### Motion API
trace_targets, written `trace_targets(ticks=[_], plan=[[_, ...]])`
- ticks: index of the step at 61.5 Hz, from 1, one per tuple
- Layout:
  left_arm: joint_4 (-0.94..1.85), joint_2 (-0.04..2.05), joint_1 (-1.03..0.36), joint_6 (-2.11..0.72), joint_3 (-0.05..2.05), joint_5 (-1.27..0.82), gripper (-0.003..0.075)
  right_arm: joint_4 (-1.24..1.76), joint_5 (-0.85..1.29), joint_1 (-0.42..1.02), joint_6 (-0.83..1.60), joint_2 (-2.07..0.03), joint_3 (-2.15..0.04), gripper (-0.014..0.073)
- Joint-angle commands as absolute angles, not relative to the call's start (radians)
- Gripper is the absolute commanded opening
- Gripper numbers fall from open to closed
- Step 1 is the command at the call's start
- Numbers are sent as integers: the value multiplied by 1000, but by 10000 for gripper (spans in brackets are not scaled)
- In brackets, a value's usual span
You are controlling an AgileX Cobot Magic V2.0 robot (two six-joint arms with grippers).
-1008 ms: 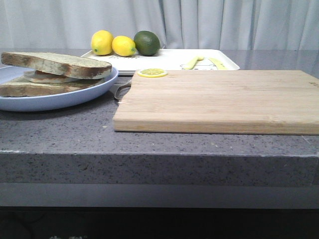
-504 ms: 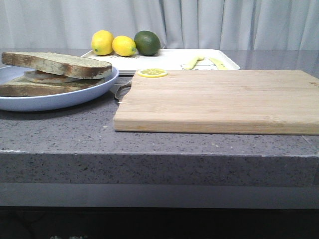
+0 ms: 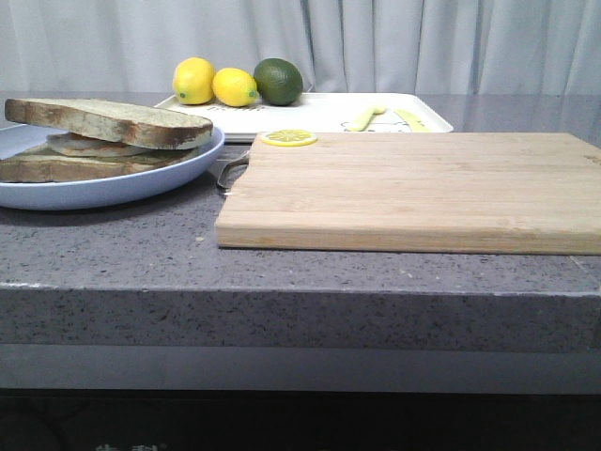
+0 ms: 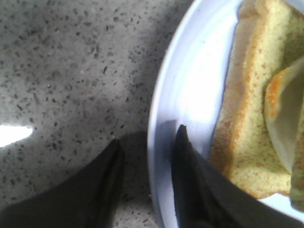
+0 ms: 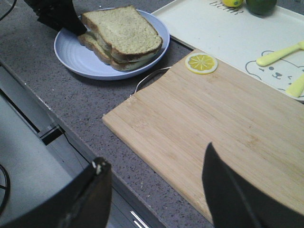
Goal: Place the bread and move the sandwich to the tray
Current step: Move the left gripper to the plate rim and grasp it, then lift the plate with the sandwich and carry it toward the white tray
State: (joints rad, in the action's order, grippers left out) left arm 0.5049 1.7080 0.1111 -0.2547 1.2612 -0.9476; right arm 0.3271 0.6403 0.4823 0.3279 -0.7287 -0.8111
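Front view: the sandwich (image 3: pixel 108 139) sits assembled on the blue plate (image 3: pixel 141 178) at the left of the grey counter (image 3: pixel 300 282), its top slice tilted over the egg. The cutting board (image 3: pixel 413 188) lies beside the plate, a lemon slice (image 3: pixel 288 138) on its far corner. Behind them the tray (image 3: pixel 310 111) carries two lemons (image 3: pixel 214 83), a lime (image 3: pixel 278 81) and yellow cutlery (image 3: pixel 385 117). No arm shows here.

Left wrist view: the left gripper (image 4: pixel 145 145) is spread open, one finger over the counter, the other over the plate's rim, astride its edge. The lower toast and egg lie just beyond.

Right wrist view: the right gripper (image 5: pixel 154 183) hangs wide open and empty above the near edge of the board. The board lies right of the sandwich and in front of the tray; the left arm (image 5: pixel 54 14) is at the plate's far side.
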Motion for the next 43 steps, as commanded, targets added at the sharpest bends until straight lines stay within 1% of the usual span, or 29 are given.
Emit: trace_targets(ticks=[1,18,30,43], plan=[[556,1698,107,-267,1279,-914,192,342,577,478,326,-725,-839,444],[561,1696,107,-269,1279,-909,-20,342,577,478,326,-725,-839,444],[561,1678,107,-269,1306,-922,-20,342,577,478,326,-725,-839,444],[583,1653,107,-269,1397,-954,-20,342,577,478,326,-725,-839,444]])
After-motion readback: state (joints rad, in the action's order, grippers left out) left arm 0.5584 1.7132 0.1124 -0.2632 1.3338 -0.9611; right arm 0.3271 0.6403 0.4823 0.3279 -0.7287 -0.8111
